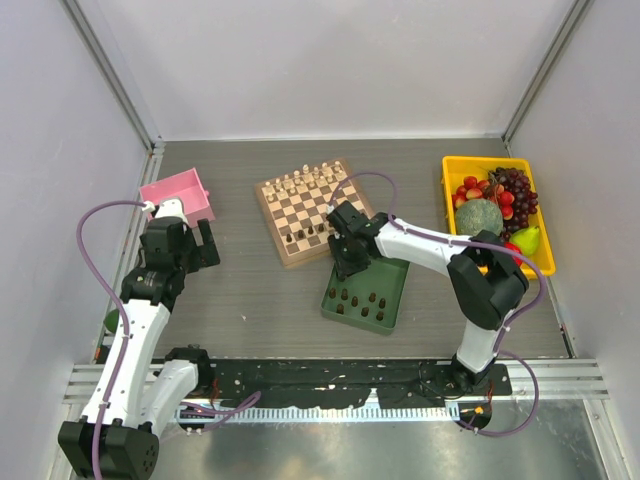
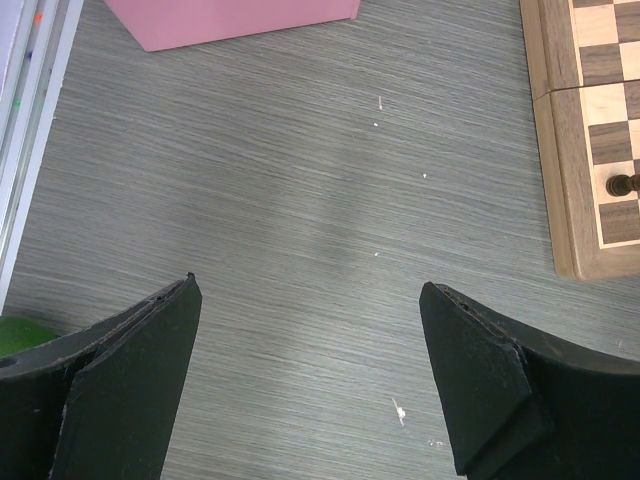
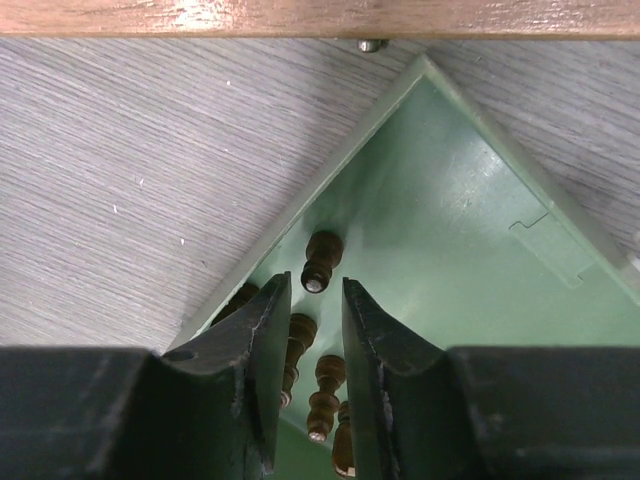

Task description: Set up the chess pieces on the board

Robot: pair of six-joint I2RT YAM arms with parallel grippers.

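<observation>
- Right hand point(image 1: 348, 262) sits just off the board's point(image 1: 312, 212) near right corner, tipped down into the green tray point(image 1: 392, 278) that lies right beside that corner.
- In the wrist view the right hand point(image 3: 315, 283) has its fingers point(image 3: 262, 350) drawn narrow, with only a slim gap left. One of the dark chess pieces point(image 3: 322, 260) is just past the tips and another shows in the gap. We can't tell if the pads actually touch it.
- Most of the dark chess pieces point(image 1: 362, 303) we can see are in that tray, on the side away from the board. A few already stand on the board's near rows point(image 1: 302, 238).
- The cream chessmen point(image 1: 300, 180) line the board's far rows.
- Left hand point(image 1: 190, 245) is well off to the left of the board. Its wrist view shows the left hand point(image 2: 310, 285) spread wide with nothing in it, over bare worktop point(image 2: 300, 180), and the board's near left corner point(image 2: 560, 150) at the picture's right edge.
- Pink box point(image 1: 180, 195) sits left of the board, and a yellow bin point(image 1: 447, 190) of fruit point(image 1: 500, 195) sits well to its right.
- The worktop point(image 1: 250, 290) under the board is grey with a wood-grain look, and plain pale walls point(image 1: 330, 60) close in behind the board and on both sides of it.
</observation>
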